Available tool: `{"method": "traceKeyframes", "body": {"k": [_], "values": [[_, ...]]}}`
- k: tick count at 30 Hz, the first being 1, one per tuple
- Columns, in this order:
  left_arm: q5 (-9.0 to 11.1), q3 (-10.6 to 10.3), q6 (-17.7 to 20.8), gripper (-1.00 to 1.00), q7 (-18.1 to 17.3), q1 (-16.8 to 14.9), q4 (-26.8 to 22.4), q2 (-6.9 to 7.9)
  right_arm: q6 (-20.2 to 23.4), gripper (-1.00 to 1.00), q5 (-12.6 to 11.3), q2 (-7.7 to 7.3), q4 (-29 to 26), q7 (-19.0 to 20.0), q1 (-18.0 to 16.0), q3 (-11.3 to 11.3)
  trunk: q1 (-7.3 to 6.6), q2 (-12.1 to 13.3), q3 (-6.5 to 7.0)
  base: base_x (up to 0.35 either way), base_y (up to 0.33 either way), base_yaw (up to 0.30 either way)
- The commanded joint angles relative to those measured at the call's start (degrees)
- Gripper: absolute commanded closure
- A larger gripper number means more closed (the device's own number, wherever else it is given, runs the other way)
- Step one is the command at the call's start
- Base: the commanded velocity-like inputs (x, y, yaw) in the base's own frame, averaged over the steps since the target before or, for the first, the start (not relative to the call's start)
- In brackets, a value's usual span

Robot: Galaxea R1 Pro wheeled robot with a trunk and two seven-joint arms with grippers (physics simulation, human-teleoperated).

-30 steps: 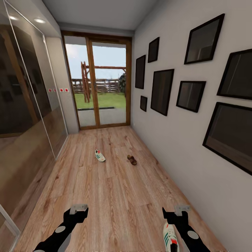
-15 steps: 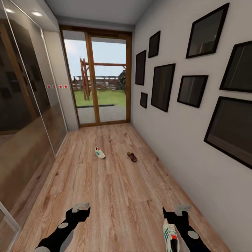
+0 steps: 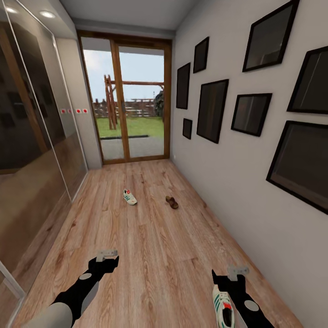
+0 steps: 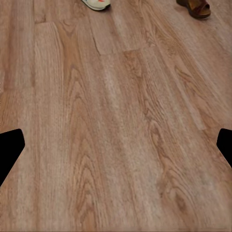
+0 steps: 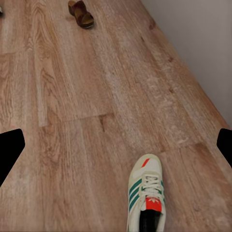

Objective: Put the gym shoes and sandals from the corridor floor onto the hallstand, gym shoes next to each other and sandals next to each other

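Nothing is racked yet, by the look of it: one gym shoe (image 3: 222, 309) lies on the corridor floor (image 3: 150, 255) beside the right end effector (image 3: 238, 271), another gym shoe (image 3: 130, 197) and a sandal (image 3: 171, 202) lie farther down. The left end effector (image 3: 107, 253) and the right both seem spread and empty.

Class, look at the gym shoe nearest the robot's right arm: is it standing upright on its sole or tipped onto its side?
Upright. The gym shoe rests sole-down on the corridor floor, with its laces, red tongue label and opening facing up.
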Motion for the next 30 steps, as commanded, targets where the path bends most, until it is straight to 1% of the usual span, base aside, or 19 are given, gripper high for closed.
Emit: {"method": "traceKeyframes", "body": {"k": [1, 5, 10, 14, 30], "values": [[0.1, 0.0, -0.2, -1.0, -0.1, 0.0, 0.1, 0.1, -0.2, -1.0, 0.1, -0.01, 0.1, 0.0, 0.0, 0.0, 0.22, -0.4, -0.24, 0.0, 0.0, 0.0], [0.1, 0.1, -0.2, -1.0, -0.1, 0.0, 0.0, 0.41, -0.2, -1.0, 0.1, -0.05, 0.1, 0.0, 0.0, 0.0, 1.1, -2.0, -0.96, 0.0, 0.0, -0.062], [0.2, 0.2, -0.2, -1.0, -0.1, 0.0, 0.0, 0.61, -0.2, -1.0, 0.0, -0.02, 0.1, 0.0, 0.0, 0.0, 2.2, -4.1, -1.85, 0.0, 0.0, -0.241], [0.2, 0.3, -0.2, -1.0, -0.1, 0.0, 0.0, 0.61, -0.2, -1.0, 0.0, -0.01, 0.1, 0.0, 0.0, 0.0, 3.07, -5.7, -2.57, 0.0, 0.0, -0.124], [0.4, 0.4, -0.2, -1.0, -0.2, 0.1, 0.0, 0.67, -0.2, -1.0, 0.1, 0.0, 0.0, 0.1, 0.0, 0.1, 6.59, -12.1, -5.44, 0.0, 0.0, -0.009]]}}
